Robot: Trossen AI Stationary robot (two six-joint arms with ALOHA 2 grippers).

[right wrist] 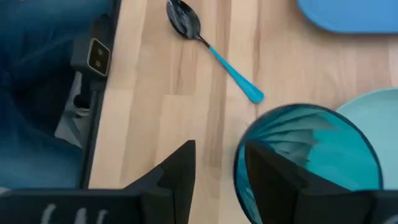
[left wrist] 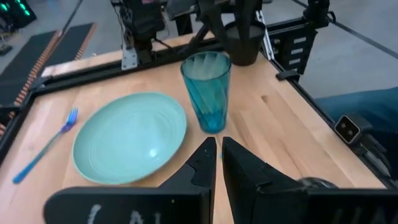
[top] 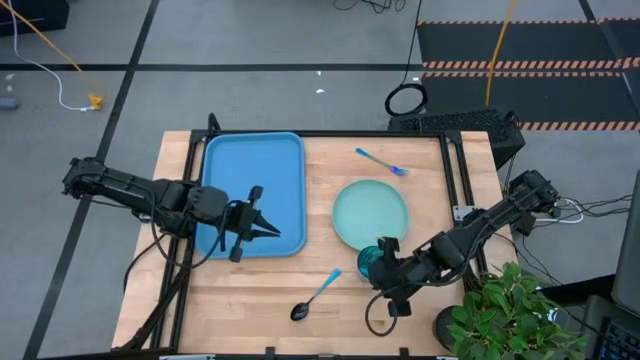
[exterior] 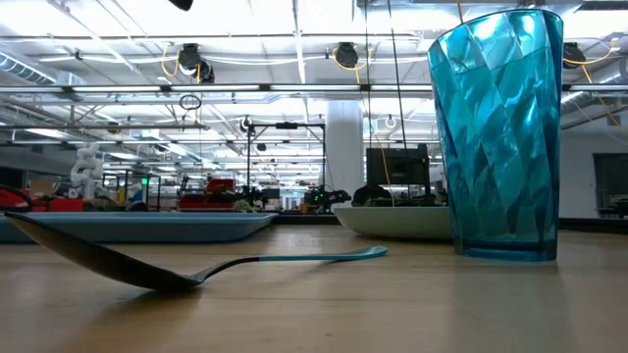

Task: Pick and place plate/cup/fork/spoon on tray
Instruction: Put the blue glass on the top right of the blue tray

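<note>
Right gripper point(top: 378, 262): it is at the cup point(top: 368, 259), near the front of the table; in the right wrist view the fingers point(right wrist: 177, 165) are spread, one finger outside the rim and one over the cup's mouth, not pressed on the wall
Left gripper point(top: 270, 229): it hangs over the near right corner of the tray point(top: 228, 165), the fingers nearly together with only a thin gap, holding nothing
Cup: upright on the wood, just beside the front edge of the plate point(top: 370, 211)
Plate: flat on the table, right of the tray, apart from it
Fork point(top: 381, 162): on the wood behind the plate, near the far edge
Spoon point(top: 314, 296): on the wood in front, left of the cup, bowl toward the front edge
Tray: on the left half of the table, nothing lies in it
</note>
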